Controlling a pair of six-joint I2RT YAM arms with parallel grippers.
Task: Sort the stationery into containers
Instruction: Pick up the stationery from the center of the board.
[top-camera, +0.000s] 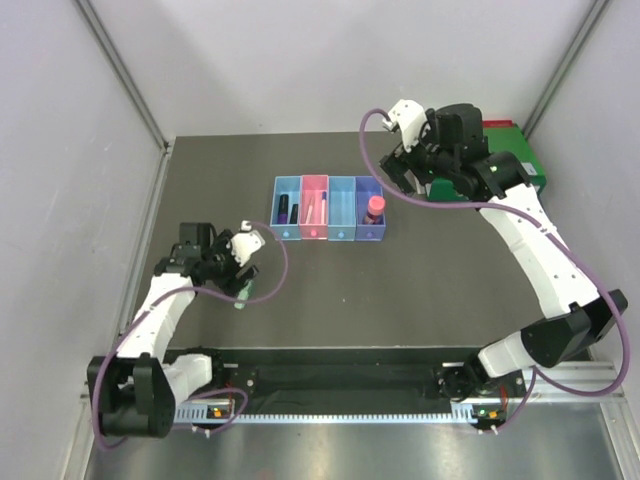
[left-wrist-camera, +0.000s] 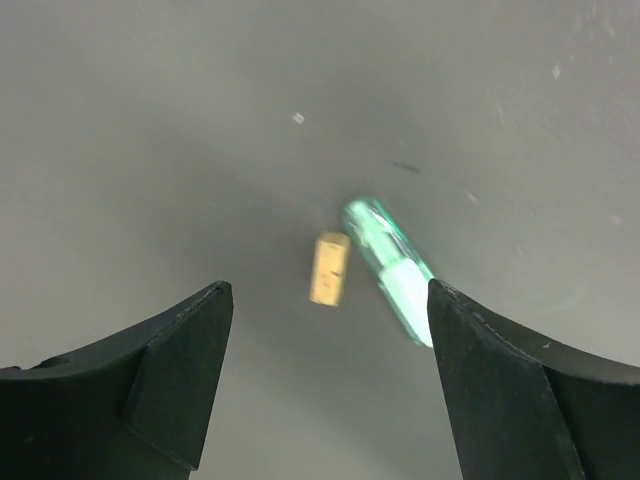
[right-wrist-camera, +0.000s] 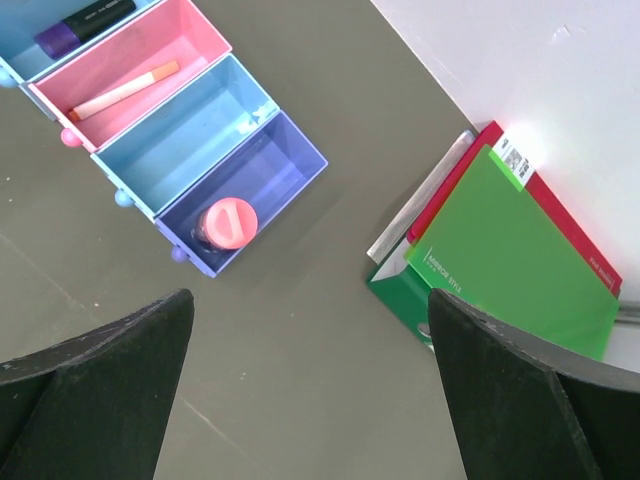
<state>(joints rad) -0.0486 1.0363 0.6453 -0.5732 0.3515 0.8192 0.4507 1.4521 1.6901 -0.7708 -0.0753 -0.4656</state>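
The containers (top-camera: 328, 232) are a joined row of four boxes at mid-table. The left light blue box holds dark markers (top-camera: 288, 210), the pink box (right-wrist-camera: 205, 35) a thin white pen (right-wrist-camera: 125, 90), and the purple box (right-wrist-camera: 290, 170) a small bottle with a pink cap (right-wrist-camera: 225, 222). The second light blue box (right-wrist-camera: 190, 140) looks empty. A green highlighter (left-wrist-camera: 390, 270) lies on the table beside a small tan piece (left-wrist-camera: 329, 268). My left gripper (left-wrist-camera: 330, 300) is open and empty just above them; it also shows in the top view (top-camera: 238, 278). My right gripper (right-wrist-camera: 310, 300) is open and empty, held high right of the purple box.
A large green binder (right-wrist-camera: 510, 250) with a red folder beside it lies against the back right wall; it also shows in the top view (top-camera: 515, 160). Grey walls close in the dark table on the left, back and right.
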